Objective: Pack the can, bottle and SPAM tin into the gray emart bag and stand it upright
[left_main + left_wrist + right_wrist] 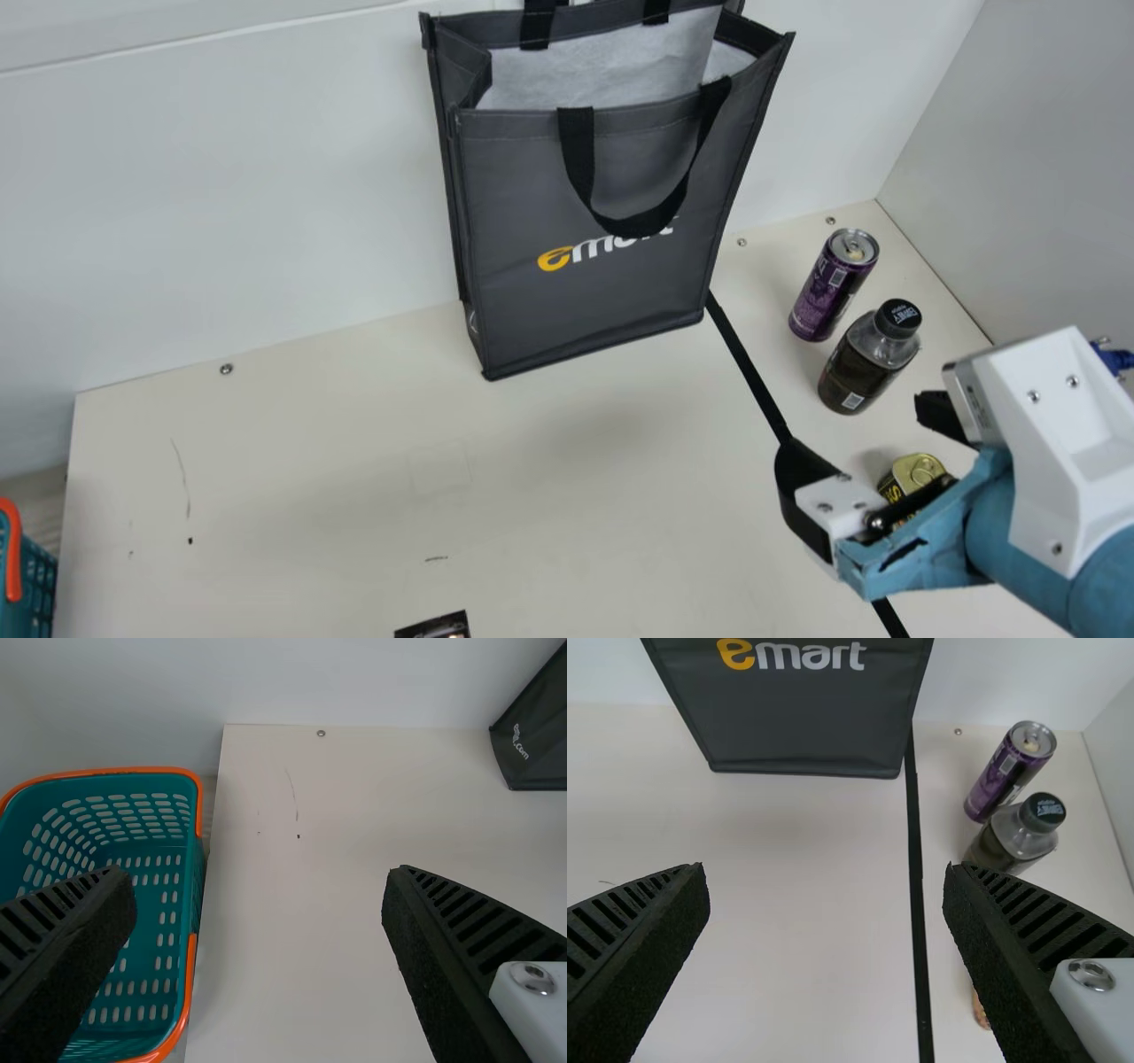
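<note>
The gray emart bag [594, 292] stands upright against the back wall, its top open and a front handle hanging down. Right of it stand the purple can [824, 292] and the dark bottle [858, 372], both upright. My right gripper [864, 443] is open above the table, in front of the bottle, partly covering the SPAM tin [918, 470]. In the right wrist view, the right gripper [824, 890] has nothing between its fingers; the tin [981, 1010] peeks out beside one finger. My left gripper [257, 890] is open and empty over the table's left part.
A teal basket [133, 904] with an orange rim stands beside the table's left edge. A black strip [749, 363] runs along the table between the bag and the can. At the main view's bottom edge is a small dark object [434, 626]. Walls close off the back and right.
</note>
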{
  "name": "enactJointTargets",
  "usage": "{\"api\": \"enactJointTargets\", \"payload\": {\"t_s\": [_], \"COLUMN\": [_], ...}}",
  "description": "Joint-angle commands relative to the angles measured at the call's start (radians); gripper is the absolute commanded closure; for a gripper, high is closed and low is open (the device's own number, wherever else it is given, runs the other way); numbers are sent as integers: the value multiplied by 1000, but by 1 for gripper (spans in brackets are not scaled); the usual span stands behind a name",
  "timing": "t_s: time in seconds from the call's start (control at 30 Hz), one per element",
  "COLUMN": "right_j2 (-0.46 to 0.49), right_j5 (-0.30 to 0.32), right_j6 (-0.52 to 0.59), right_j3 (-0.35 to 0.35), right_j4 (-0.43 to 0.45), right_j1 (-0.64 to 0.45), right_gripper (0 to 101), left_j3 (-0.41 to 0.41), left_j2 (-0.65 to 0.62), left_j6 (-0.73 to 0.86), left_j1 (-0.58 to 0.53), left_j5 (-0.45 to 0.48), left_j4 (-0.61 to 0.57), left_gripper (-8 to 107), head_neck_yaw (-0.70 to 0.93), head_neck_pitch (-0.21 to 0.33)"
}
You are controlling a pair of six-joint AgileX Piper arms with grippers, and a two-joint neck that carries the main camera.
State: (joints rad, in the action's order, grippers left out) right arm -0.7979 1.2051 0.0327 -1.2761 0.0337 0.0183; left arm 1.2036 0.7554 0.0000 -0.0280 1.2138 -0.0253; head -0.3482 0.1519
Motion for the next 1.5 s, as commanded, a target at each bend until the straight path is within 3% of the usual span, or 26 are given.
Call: {"api": "enactJointTargets", "payload": {"t_s": [0.0, 0.83, 1.47], "right_j2": [-15, -232, -450], "right_j5": [0, 15, 15], "right_j6": [11, 259, 529], "right_j3": [-22, -307, -560], "right_j4": [3, -27, -168], "right_j1": [1, -27, -117], "right_gripper": [6, 6, 6], "left_j3": [0, 0, 0], "left_j2": [0, 0, 0], "left_j6": [0, 0, 0], "left_j1": [0, 0, 0], "left_j5": [0, 0, 0], "left_j4": [0, 0, 0], "left_gripper": [9, 9, 9], "head_neck_yaw": [-1, -1, -1], "head_neck_pitch": [23, 23, 23]}}
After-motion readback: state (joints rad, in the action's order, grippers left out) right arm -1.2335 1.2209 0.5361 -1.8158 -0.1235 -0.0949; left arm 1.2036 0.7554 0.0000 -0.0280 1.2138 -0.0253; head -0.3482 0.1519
